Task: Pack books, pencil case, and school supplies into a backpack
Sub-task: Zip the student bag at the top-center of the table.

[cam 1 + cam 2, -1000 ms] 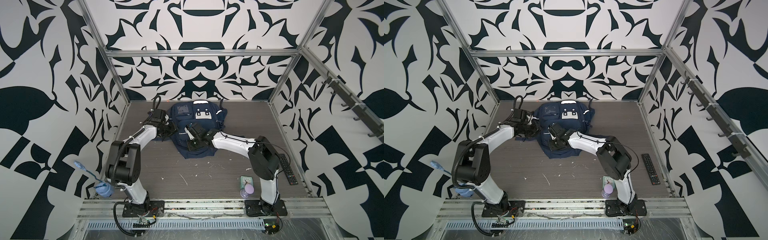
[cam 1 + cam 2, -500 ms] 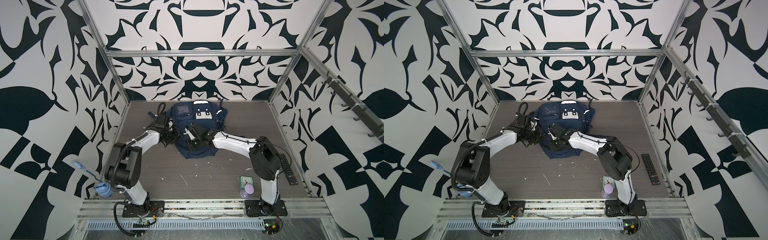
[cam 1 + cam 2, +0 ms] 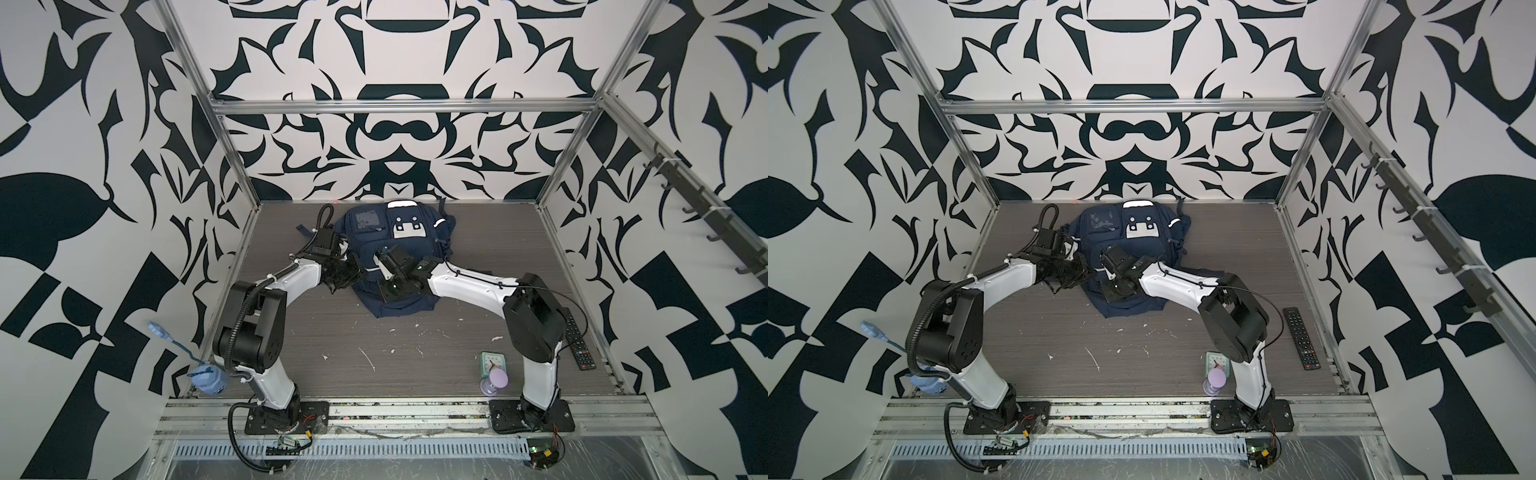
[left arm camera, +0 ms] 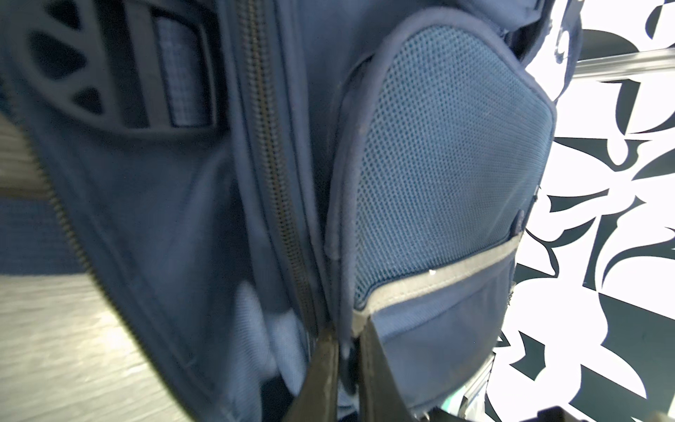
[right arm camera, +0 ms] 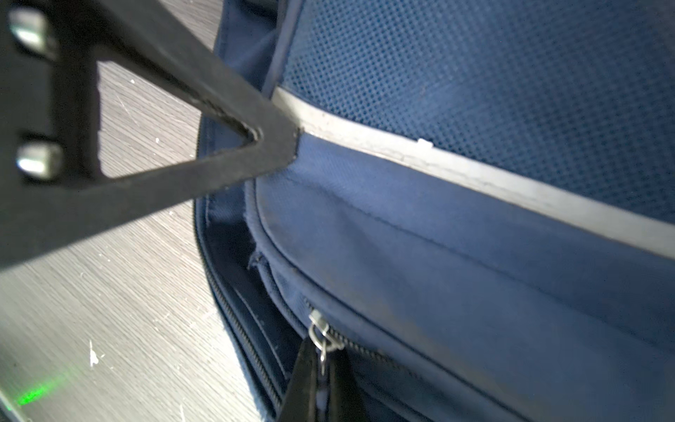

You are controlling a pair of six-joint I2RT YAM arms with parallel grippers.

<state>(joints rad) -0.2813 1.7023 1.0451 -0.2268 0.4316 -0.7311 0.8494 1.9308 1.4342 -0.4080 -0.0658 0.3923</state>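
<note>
The large navy-blue fabric backpack [image 3: 370, 239] lies at twelve o'clock on the grey wood-grain table [image 3: 415, 353]. At its nine o'clock side, the left gripper [image 4: 345, 343] has just moved in and pinched the seam. The right gripper [image 5: 321, 365] keeps its clamp on the metal zipper pull [image 5: 319, 334]. The left arm probably braces the pack for zipping shut.

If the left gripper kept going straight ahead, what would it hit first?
The backpack: the left gripper pinches its seam beside the mesh pocket, so going on would likely just press deeper into that fabric.
</note>
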